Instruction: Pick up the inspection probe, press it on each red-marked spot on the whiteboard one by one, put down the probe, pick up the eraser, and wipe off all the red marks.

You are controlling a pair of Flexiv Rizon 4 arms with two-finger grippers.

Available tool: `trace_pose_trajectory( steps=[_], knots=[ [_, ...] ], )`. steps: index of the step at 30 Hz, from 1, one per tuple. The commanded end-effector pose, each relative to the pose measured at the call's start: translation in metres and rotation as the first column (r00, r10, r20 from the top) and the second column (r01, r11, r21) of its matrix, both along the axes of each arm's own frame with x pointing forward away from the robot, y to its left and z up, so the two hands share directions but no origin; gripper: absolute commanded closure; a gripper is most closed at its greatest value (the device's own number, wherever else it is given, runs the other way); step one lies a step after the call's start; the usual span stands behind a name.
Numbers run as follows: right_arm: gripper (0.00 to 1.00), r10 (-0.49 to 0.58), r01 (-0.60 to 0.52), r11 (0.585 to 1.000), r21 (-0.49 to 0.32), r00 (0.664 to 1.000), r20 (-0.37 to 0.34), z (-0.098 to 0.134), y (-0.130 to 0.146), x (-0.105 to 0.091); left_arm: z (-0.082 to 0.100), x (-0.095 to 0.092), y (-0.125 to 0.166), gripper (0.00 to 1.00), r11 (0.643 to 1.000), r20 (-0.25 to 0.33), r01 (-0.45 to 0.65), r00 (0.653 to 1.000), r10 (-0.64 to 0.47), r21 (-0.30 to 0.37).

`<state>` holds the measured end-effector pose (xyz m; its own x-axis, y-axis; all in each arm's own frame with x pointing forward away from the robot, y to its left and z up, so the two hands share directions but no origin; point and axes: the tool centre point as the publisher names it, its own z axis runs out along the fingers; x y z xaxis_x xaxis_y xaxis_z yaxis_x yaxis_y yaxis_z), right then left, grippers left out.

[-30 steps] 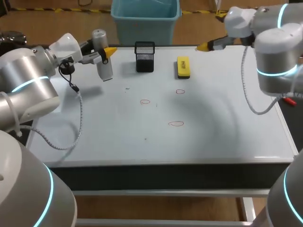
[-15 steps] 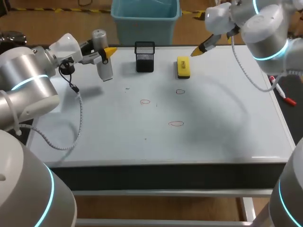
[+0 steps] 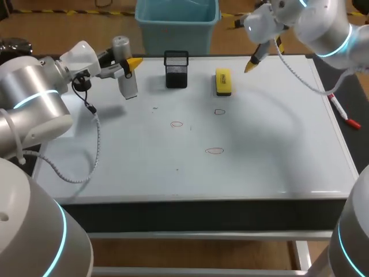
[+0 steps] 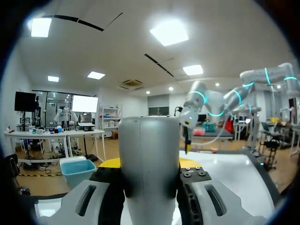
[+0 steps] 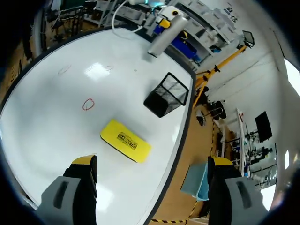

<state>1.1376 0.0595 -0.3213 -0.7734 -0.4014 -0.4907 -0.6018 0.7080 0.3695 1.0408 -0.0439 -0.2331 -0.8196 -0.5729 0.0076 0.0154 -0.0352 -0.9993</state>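
Take the yellow eraser (image 5: 125, 140) across its narrow width: light, rigid, probably slick-topped. Lies flat on the bench (image 3: 271, 144) near the mesh cup (image 5: 166, 96), below the spread right claw (image 5: 152, 161), with the left claw (image 3: 129, 64) clamped on the probe (image 3: 125, 79).

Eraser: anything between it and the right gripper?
Nothing visible. The right gripper is open, and the yellow eraser lies on the whiteboard just ahead of its fingers. The mesh holder stands beyond the eraser.

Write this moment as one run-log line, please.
left gripper: shut on grey cylindrical probe, above white whiteboard | right gripper: open, hovering near yellow rectangular eraser | red marks: three, unwiped
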Motion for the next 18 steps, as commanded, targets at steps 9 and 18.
trace_pose_trajectory(
  steps=[9, 18],
  knots=[
    [0.00, 0.847, -0.730, 0.402, -0.553, 0.525, -0.078, -0.026, -0.006, -0.019, 0.001, 0.000, -0.001, 1.00, 1.000, 0.001, -0.005, 1.000, 0.005, -0.001],
    [0.00, 0.907, -0.769, 0.265, -0.582, 0.404, -0.122, -0.043, 0.001, -0.035, 0.001, 0.000, -0.001, 1.00, 1.000, 0.001, -0.005, 1.000, 0.005, -0.001]
  ],
)
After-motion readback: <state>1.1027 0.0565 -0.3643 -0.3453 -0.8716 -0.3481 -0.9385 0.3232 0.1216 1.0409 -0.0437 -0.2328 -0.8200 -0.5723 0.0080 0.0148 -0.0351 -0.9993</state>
